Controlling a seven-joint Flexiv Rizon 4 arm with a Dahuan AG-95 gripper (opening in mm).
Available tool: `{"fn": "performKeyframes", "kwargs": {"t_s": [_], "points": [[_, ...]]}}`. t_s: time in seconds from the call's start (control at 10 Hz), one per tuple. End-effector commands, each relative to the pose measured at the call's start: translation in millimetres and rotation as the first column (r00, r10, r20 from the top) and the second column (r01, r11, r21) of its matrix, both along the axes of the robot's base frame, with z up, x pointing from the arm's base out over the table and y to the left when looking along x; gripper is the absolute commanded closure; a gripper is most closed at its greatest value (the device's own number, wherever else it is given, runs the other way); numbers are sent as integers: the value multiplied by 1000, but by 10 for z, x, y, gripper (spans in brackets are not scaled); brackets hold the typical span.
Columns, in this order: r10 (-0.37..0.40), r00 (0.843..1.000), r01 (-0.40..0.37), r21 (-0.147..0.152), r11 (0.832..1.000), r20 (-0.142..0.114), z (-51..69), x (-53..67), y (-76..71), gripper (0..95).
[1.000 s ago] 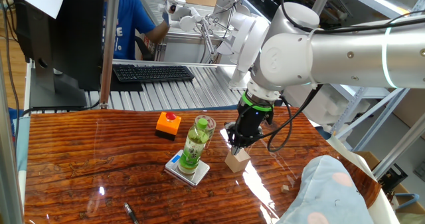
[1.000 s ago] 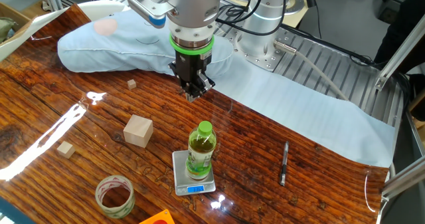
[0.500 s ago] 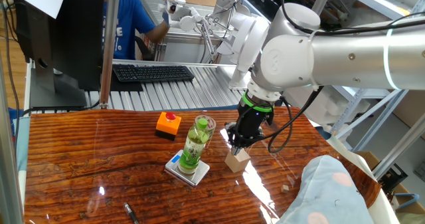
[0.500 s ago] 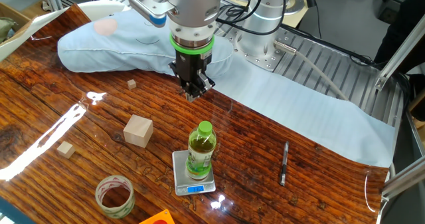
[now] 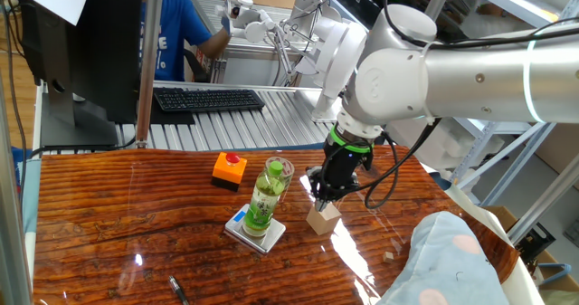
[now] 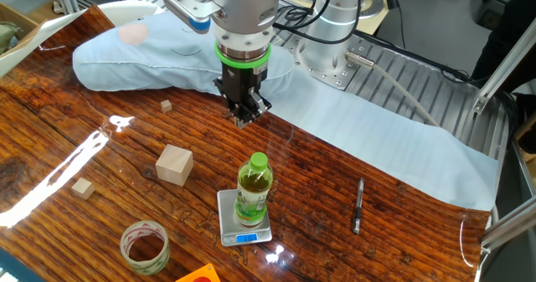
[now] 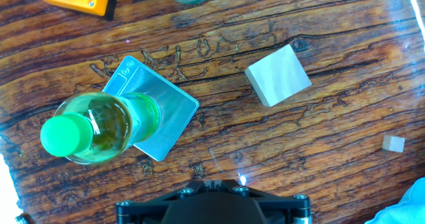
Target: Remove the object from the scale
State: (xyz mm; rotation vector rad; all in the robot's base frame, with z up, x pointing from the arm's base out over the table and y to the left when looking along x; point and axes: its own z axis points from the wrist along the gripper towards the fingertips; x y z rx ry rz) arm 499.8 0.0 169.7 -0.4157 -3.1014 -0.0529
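On scale [image 6: 226, 223] centre, bottle [image 6: 252, 189]; end effector [image 6: 244, 117] apart.

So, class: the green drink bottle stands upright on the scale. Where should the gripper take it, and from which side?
Probably the bottle's upper body just under the cap, coming down from above: it stands upright and slim on the scale, its sides clear of the wooden cube.

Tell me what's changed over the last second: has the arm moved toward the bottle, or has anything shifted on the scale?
Nothing visibly changed. The gripper hangs above the table, away from the bottle, holding nothing. The bottle stands upright on the scale.
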Motion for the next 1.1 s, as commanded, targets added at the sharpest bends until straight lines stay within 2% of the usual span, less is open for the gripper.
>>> {"fn": "performKeyframes", "kwargs": {"t_s": [0.1, 0.4, 0.6, 0.7, 0.8, 0.9, 1.1], "points": [[-3, 1000, 3, 1, 1000, 5, 2, 1, 0, 950], [-8, 1000, 8, 2, 1000, 2, 4, 1, 0, 950], [-12, 1000, 12, 2, 1000, 1, 78, -16, 20, 950], [-25, 1000, 25, -9, 1000, -2, 215, -16, 90, 950], [-34, 999, 34, -17, 999, -9, 304, -2, 140, 950], [-50, 998, 49, -25, 998, -24, 472, 45, 225, 950], [-62, 997, 61, -27, 998, -41, 656, 111, 294, 950]]}}
